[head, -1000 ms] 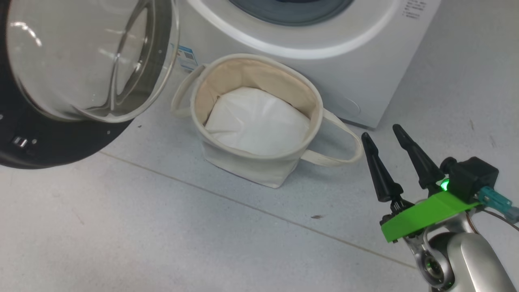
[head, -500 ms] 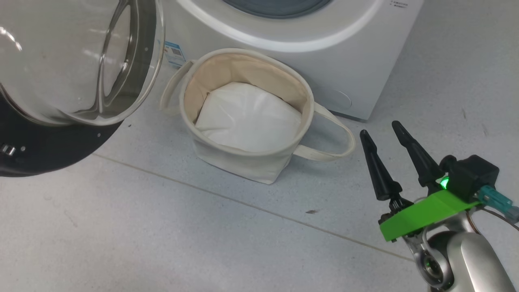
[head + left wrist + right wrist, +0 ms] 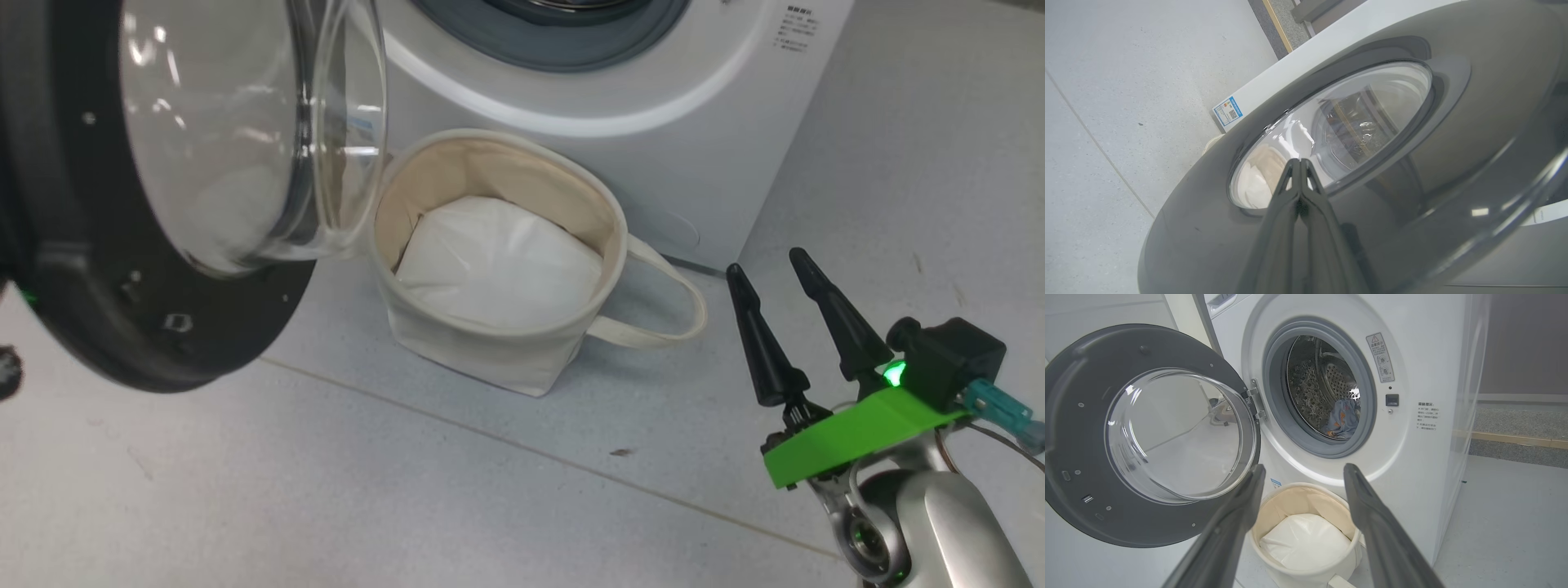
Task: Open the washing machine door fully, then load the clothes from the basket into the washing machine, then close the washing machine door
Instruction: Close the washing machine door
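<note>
The left gripper has its two fingers pressed together on nothing, with the tips close to the outer face of the washing machine door; whether they touch it cannot be told. The right gripper stands wide open and empty at the near right, apart from the basket. The basket sits on the floor just in front of the washing machine and holds white padding. The door hangs open on the left. The clothes lie in the drum.
</note>
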